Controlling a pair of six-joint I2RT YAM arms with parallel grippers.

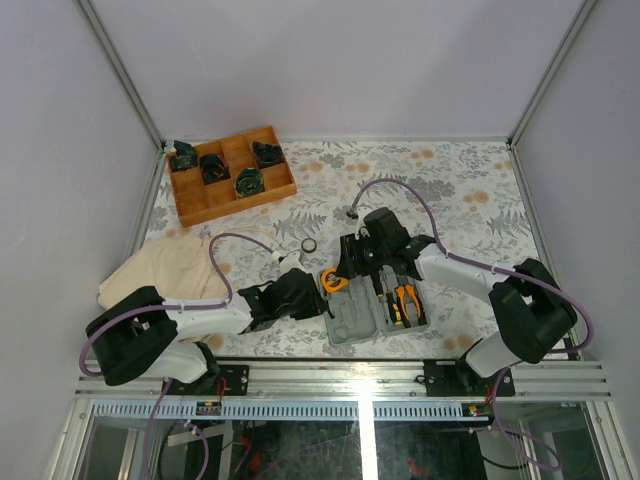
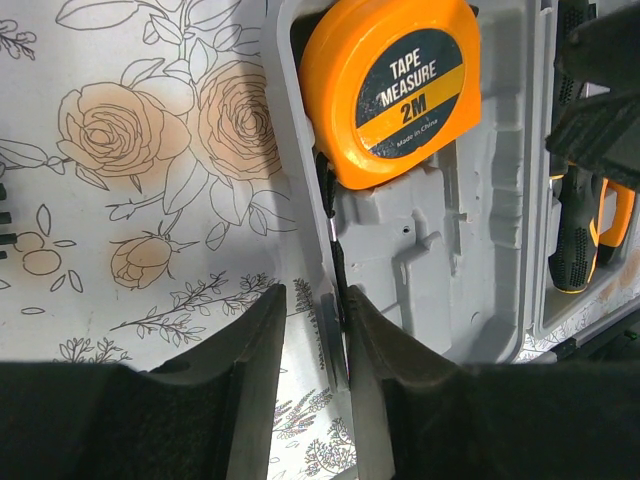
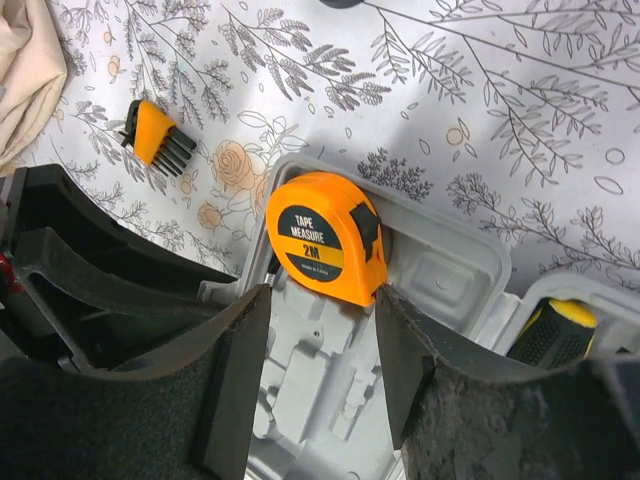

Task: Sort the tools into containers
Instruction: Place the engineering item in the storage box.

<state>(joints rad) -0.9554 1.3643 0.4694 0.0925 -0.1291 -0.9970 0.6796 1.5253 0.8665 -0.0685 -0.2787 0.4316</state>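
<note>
The tape measure [image 2: 385,90] lay inside the grey case [image 2: 440,260], right gripper [image 3: 322,305] open above it, left gripper [image 2: 315,302] narrowed at the case's rim, grip unclear

The surface carries one grey case [image 1: 352,318] at six o'clock, opened into two halves. The tools in view are one orange tape measure [image 1: 333,280], one pair of orange-handled pliers [image 1: 406,300], two yellow-and-black screwdrivers [image 3: 555,330], one orange holder of black bits [image 3: 158,138] and one small ring [image 1: 309,245]. Toward eleven o'clock lies one wooden tray [image 1: 240,204] with four black parts [image 1: 248,182], at nine o'clock one cream cloth [image 1: 165,270], and there are two arms, the left arm [image 1: 200,318] and the right arm [image 1: 460,268].
</note>
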